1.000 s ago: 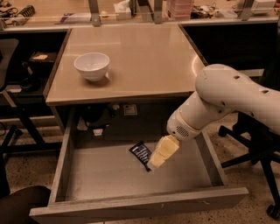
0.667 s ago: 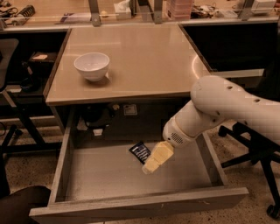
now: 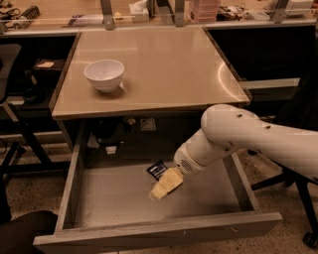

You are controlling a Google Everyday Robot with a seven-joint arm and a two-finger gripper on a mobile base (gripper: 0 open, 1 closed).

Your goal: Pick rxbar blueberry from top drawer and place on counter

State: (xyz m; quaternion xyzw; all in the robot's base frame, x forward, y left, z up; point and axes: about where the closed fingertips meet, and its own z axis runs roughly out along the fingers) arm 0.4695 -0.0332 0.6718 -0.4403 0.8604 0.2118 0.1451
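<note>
The top drawer is pulled open below the counter. The rxbar blueberry, a dark flat bar with white lettering, lies on the drawer bottom near the back middle. My white arm reaches in from the right. My cream gripper points down and left inside the drawer, just in front of the bar and covering its near right corner. I cannot tell whether it touches the bar.
A white bowl stands on the left part of the counter. A cluttered long desk with metal posts runs behind. Cables and a plug hang under the counter. A chair base stands at the right.
My gripper has moved left and a little lower inside the drawer, staying by the bar's near right corner. The bar and the bowl have not moved.
</note>
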